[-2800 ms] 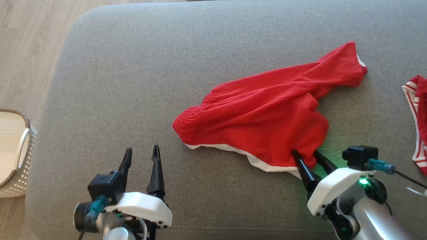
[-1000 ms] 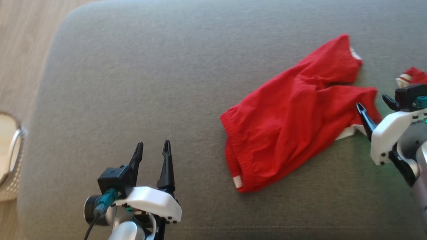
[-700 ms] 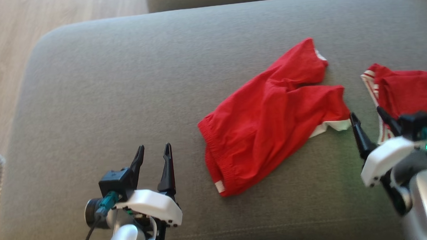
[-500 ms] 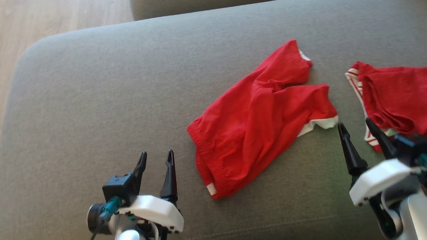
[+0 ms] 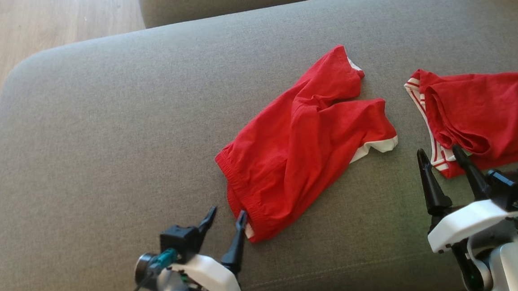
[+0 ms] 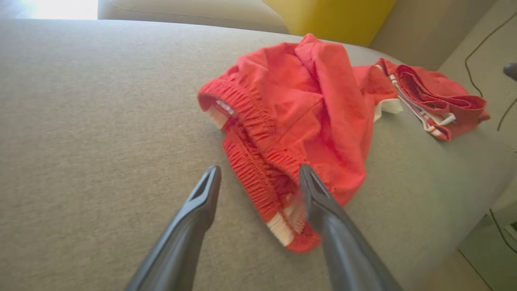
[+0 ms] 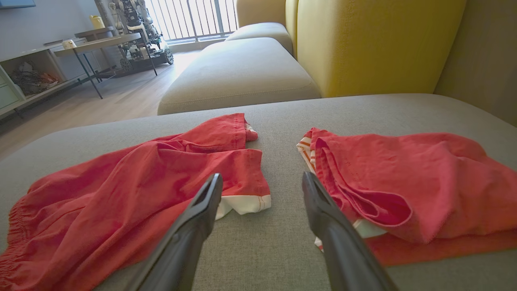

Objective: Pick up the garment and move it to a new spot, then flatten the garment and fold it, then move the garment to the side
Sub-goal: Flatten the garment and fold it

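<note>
Shorts (image 5: 304, 147) on sofa (image 5: 105, 128), rt wrist: yellow backrest (image 7: 375, 44)

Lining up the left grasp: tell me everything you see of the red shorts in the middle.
The red shorts look like thin cloth with a gathered elastic waistband and a white hem at one leg. They lie rumpled on the grey cushion. The open left gripper sits at the waistband's near corner; the second red garment lies apart.
</note>
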{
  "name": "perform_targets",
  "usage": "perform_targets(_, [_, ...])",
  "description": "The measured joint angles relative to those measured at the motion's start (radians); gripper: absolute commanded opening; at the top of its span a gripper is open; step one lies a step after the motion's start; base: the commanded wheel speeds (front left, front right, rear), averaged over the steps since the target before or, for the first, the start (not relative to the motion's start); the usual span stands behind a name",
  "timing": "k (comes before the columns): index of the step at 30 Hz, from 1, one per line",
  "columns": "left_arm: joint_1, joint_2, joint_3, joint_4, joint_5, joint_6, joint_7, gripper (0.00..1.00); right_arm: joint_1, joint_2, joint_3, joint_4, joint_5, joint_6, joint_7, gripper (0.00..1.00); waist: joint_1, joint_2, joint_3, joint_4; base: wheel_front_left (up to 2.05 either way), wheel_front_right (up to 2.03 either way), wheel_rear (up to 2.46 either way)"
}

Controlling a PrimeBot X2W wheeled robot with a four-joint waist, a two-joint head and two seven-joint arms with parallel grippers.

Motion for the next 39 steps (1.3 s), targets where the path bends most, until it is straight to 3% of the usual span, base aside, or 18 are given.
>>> perform_targets(6, [-0.013,0.010,-0.053,0.001,-0.011,-0.061,0.002,1.00,0.000,0.000,0.005,0.013,0.001,0.000,-0.002,1.00,0.0000,0.0000,0.004,-0.007,0.00,0.00,0.00])
perform_targets(20, [-0.040,0.027,-0.114,0.045,-0.029,-0.086,0.046,1.00,-0.006,0.001,0.018,0.055,0.005,0.000,-0.021,1.00,0.0000,0.0000,0.019,-0.046,0.00,0.00,0.00])
perform_targets(21, [-0.047,0.027,-0.115,0.049,-0.031,-0.086,0.053,0.93,-0.008,0.001,0.018,0.056,0.005,0.000,-0.021,1.00,0.0000,0.0000,0.021,-0.049,0.00,0.00,0.00])
perform_targets(22, [-0.055,0.026,-0.116,0.052,-0.036,-0.086,0.054,0.45,-0.012,0.001,0.018,0.058,0.005,0.000,-0.025,1.00,0.0000,0.0000,0.024,-0.051,0.00,0.00,0.00])
perform_targets(23, [-0.062,0.026,-0.114,0.052,-0.037,-0.086,0.053,0.18,-0.016,0.001,0.018,0.059,0.005,0.000,-0.027,1.00,0.0000,0.0000,0.026,-0.054,0.00,0.00,0.00])
perform_targets(24, [-0.068,0.024,-0.113,0.052,-0.037,-0.086,0.051,0.18,-0.020,0.001,0.018,0.059,0.005,0.000,-0.027,1.00,0.0000,0.0000,0.029,-0.056,0.00,0.00,0.00])
perform_targets(25, [-0.074,0.024,-0.113,0.052,-0.039,-0.086,0.046,0.00,-0.022,0.001,0.018,0.060,0.005,0.000,-0.029,1.00,0.0000,0.0000,0.031,-0.058,0.00,0.00,0.00])
perform_targets(39, [-0.125,0.036,-0.069,-0.064,-0.107,-0.094,0.008,0.00,-0.028,0.001,0.009,0.102,0.005,0.000,-0.043,1.00,0.0000,0.0000,0.046,-0.048,0.00,0.00,0.00])
